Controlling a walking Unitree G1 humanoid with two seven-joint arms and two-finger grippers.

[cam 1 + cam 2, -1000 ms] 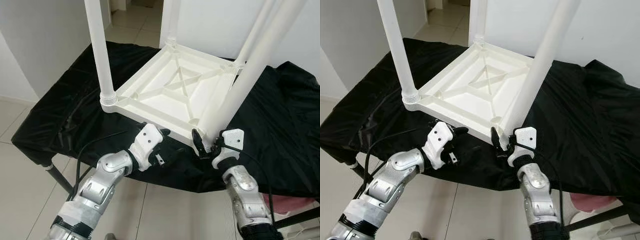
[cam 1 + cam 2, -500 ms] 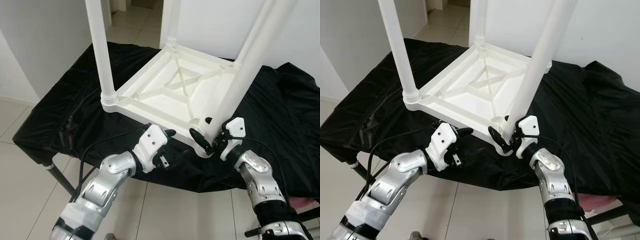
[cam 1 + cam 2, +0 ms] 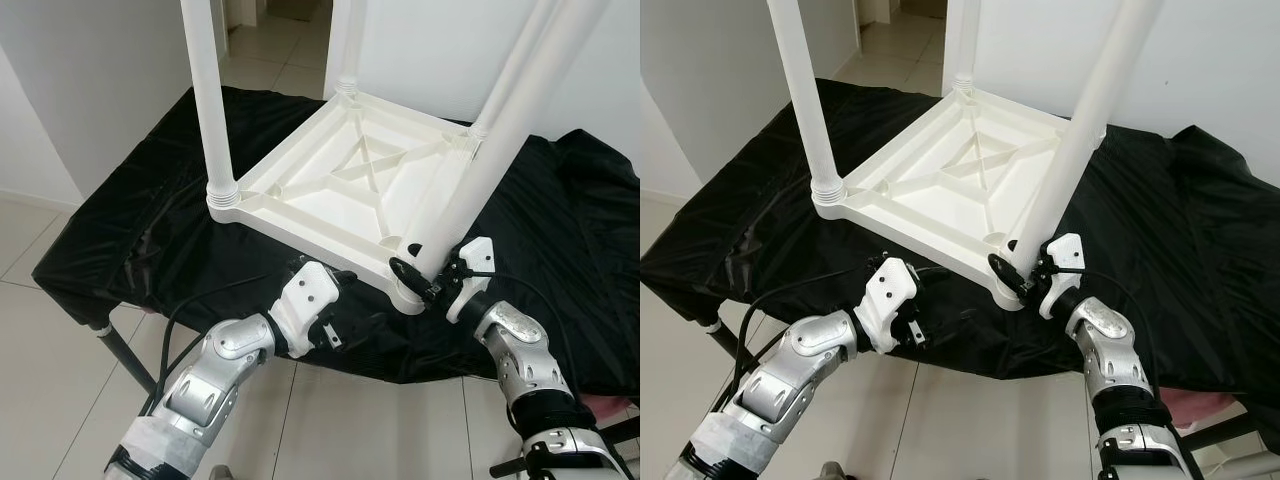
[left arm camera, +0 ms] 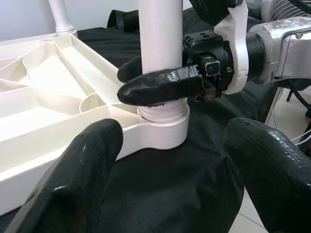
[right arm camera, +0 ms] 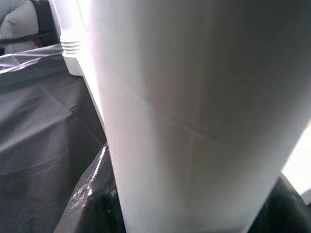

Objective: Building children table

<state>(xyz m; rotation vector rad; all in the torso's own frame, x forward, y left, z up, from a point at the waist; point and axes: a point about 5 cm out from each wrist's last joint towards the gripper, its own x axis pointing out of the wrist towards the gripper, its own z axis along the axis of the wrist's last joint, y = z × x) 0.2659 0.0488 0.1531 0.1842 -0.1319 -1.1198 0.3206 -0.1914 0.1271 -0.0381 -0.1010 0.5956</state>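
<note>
The white children's table top (image 3: 340,190) lies upside down on a black cloth (image 3: 140,230). White legs stand in its corners, one at the near left (image 3: 212,110) and one at the far side (image 3: 345,50). The near right leg (image 3: 480,150) leans from its corner socket (image 4: 163,128). My right gripper (image 3: 412,263) is shut on the base of this leg, one black finger (image 4: 160,85) across its front. My left gripper (image 4: 175,160) is open just before the top's near edge, level with that socket and touching nothing. In the right wrist view the leg (image 5: 194,97) is very close.
The cloth-covered work table ends just before my arms, above a tiled floor (image 3: 60,380). One of its dark metal legs (image 3: 125,355) shows at the lower left. A white wall (image 3: 430,50) stands behind, and something pink (image 3: 612,402) lies at the lower right.
My right forearm has swung out to the right, still clamped on the leg, whose foot is still at the corner socket. The left gripper has drawn back a little.
</note>
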